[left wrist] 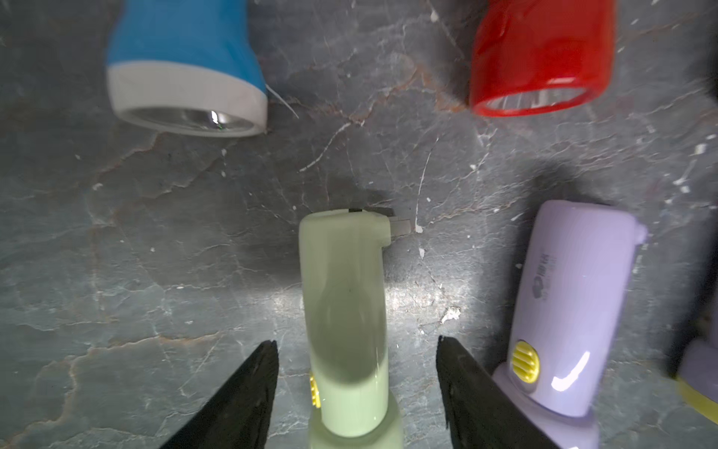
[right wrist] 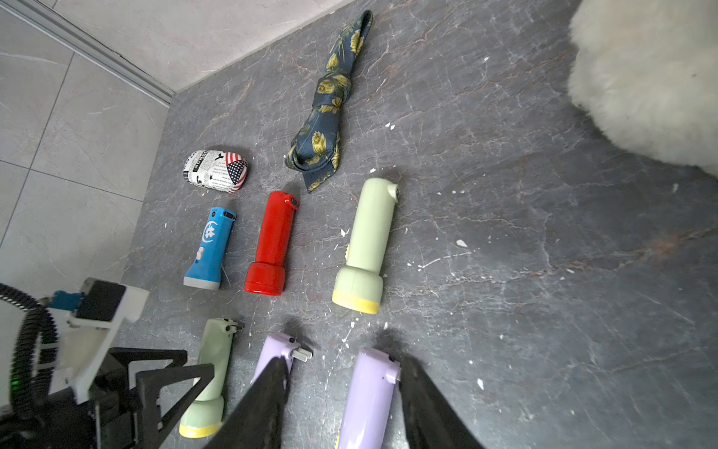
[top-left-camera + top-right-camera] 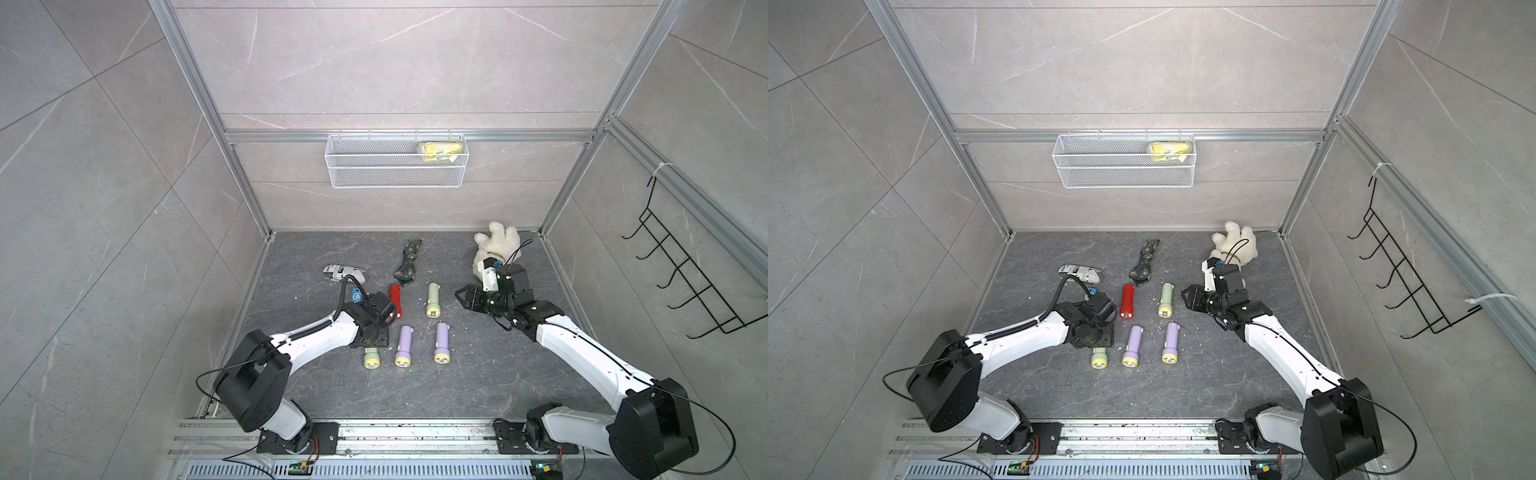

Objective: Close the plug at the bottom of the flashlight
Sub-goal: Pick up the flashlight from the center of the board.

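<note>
Left gripper [image 1: 356, 342] straddles the green flashlight [image 1: 345, 295], jaws part open with a gap on each side, not touching it. The flashlight lies flat on the table [image 1: 155, 241], leftmost in the near row, its plug [image 1: 400, 226] sticking out sideways at the tail. A purple flashlight [image 1: 575, 311] lies just beside it. Right gripper [image 3: 461, 298] hangs part open and empty, well apart

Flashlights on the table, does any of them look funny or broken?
Two look odd. The pale green flashlight between the open jaws of the left gripper has a metal plug prong sticking out sideways at its tail, and so does the lilac flashlight beside it. Nothing looks broken.
</note>
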Action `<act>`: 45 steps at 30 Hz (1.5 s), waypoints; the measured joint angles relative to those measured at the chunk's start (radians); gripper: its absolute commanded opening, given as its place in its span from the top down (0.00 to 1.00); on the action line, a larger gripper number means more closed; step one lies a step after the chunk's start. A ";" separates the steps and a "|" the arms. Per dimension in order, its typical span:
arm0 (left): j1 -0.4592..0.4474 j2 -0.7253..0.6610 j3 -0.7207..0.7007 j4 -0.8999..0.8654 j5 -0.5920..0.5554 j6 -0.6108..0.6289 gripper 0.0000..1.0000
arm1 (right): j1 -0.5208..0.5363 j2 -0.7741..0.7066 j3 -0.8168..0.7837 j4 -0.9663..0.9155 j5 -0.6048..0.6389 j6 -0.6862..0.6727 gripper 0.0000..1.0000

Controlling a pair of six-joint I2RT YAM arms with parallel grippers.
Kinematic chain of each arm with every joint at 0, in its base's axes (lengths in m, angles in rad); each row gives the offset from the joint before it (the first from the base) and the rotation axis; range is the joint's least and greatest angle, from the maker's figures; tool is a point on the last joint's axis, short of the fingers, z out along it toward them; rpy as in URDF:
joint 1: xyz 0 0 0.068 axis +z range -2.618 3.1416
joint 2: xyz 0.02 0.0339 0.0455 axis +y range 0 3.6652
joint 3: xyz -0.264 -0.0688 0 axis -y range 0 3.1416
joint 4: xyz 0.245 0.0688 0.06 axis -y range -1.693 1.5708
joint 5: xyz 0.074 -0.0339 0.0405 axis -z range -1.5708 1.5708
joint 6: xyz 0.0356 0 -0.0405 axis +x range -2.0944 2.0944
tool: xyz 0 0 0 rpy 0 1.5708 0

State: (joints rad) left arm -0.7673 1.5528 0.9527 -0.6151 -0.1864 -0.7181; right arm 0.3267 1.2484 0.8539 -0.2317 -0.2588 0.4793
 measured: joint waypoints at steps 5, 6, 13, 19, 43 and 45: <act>-0.025 0.085 0.007 -0.006 -0.014 -0.023 0.37 | 0.000 0.000 -0.007 0.003 0.000 -0.002 0.41; -0.025 0.091 0.007 -0.007 -0.015 -0.027 0.39 | 0.000 0.000 -0.008 0.004 0.000 -0.001 0.38; -0.025 0.125 0.011 -0.005 -0.024 -0.039 0.58 | 0.000 0.002 -0.016 0.008 0.000 -0.003 0.00; -0.025 0.135 0.019 -0.005 -0.030 -0.037 0.75 | 0.000 0.003 -0.019 0.013 0.001 -0.004 0.00; -0.024 -0.335 -0.036 0.356 -0.009 0.480 1.00 | 0.000 -0.019 -0.018 0.130 -0.142 -0.048 0.00; -0.024 -0.378 -0.103 0.492 0.035 0.583 1.00 | 0.000 -0.040 -0.018 0.163 -0.197 -0.058 0.02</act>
State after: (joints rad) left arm -0.7918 1.1751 0.8497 -0.1230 -0.1516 -0.1352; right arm 0.3267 1.2087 0.8360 -0.0685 -0.4557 0.4217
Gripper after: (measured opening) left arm 0.391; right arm 0.987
